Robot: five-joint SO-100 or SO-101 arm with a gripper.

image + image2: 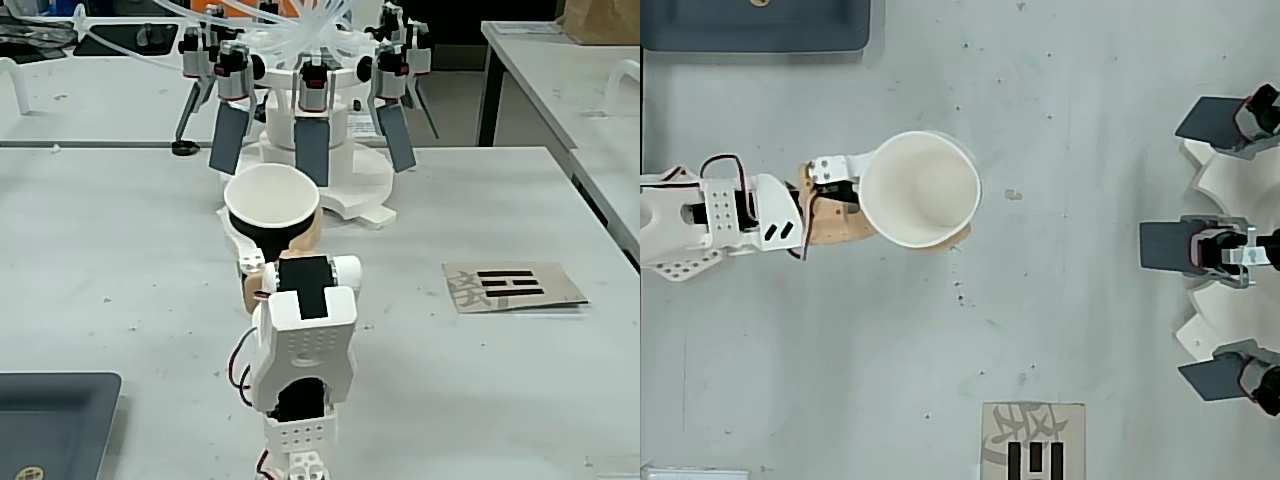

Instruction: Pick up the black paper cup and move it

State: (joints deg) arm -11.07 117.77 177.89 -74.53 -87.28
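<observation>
The black paper cup [271,238] stands upright between the fingers of my gripper [272,240], its white inside and rim facing up. The overhead view shows the cup [922,170] as a white circle that hides most of its black wall. My gripper [908,198] is shut on it: a white finger [840,165] lies on one side and a tan finger [845,225] on the other, the tan one's tip showing past the rim. Whether the cup's base touches the table I cannot tell.
A white device with several dark paddles [313,150] stands just behind the cup, at the right edge from overhead [1215,245]. A card with black marks [512,286] [1032,440] lies on the table. A dark tray [50,420] [755,25] sits beside the arm's base.
</observation>
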